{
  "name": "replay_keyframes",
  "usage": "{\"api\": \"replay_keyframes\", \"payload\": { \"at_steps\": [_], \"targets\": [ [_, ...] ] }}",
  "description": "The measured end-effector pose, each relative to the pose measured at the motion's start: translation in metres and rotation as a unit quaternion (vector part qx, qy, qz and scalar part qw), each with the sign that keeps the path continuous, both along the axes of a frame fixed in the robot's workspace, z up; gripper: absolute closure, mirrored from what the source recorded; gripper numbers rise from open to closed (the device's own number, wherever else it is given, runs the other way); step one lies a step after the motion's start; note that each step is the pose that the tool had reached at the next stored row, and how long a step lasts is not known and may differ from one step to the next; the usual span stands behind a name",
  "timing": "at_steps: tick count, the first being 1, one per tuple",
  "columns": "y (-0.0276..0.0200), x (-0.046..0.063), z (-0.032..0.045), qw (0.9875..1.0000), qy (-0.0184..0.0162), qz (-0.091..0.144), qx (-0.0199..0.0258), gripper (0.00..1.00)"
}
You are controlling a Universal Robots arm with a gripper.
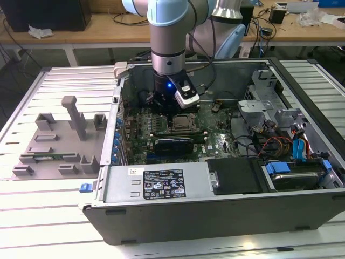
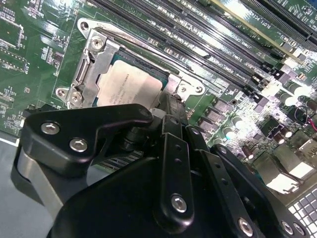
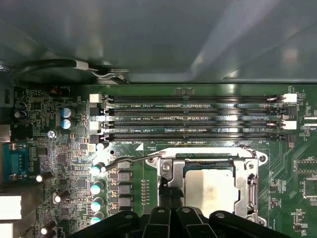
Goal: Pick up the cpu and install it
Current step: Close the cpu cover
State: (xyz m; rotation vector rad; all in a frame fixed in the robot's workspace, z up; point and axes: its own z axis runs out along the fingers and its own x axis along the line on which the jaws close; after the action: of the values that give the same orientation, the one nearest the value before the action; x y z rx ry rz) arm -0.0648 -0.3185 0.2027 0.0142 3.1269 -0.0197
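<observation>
Low centre, the gripper (image 3: 169, 198), pinched shut and empty, sits beside the cpu (image 3: 213, 191) in its socket (image 3: 249, 184): light, stiff, slick-topped, likely fragile underneath, best held by its edges.

This is a robotics lab or assembly test bench rather than a home or office. A robot arm (image 1: 170, 38) stands over an opened desktop computer case (image 1: 161, 210) lying on its side on a slatted metal table (image 1: 48, 221). The bare green motherboard (image 3: 64, 148), with its rows of memory slots (image 3: 198, 116), lies directly under the fingers (image 3: 164, 198), and the case's steel walls stand around them. Well away from the fingers, toward the exterior view's left, a grey fixture plate (image 1: 51, 147) carries moulded holding blocks. Far behind the fingers run wooden workbenches (image 1: 97, 35) strewn with loose cables (image 1: 129, 19).
</observation>
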Motion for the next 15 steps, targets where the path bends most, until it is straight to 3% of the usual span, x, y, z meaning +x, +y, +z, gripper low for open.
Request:
{"api": "replay_keyframes", "payload": {
  "at_steps": [6,9,15],
  "targets": [
    [0.0001,0.000,0.0037,1.0000,0.0001,0.000,0.0002,0.89],
    [0.0000,0.000,0.0140,1.0000,0.0000,0.000,0.0000,0.89],
    [0.0000,0.000,0.0276,1.0000,0.0000,0.000,0.0001,0.89]
  ]
}}
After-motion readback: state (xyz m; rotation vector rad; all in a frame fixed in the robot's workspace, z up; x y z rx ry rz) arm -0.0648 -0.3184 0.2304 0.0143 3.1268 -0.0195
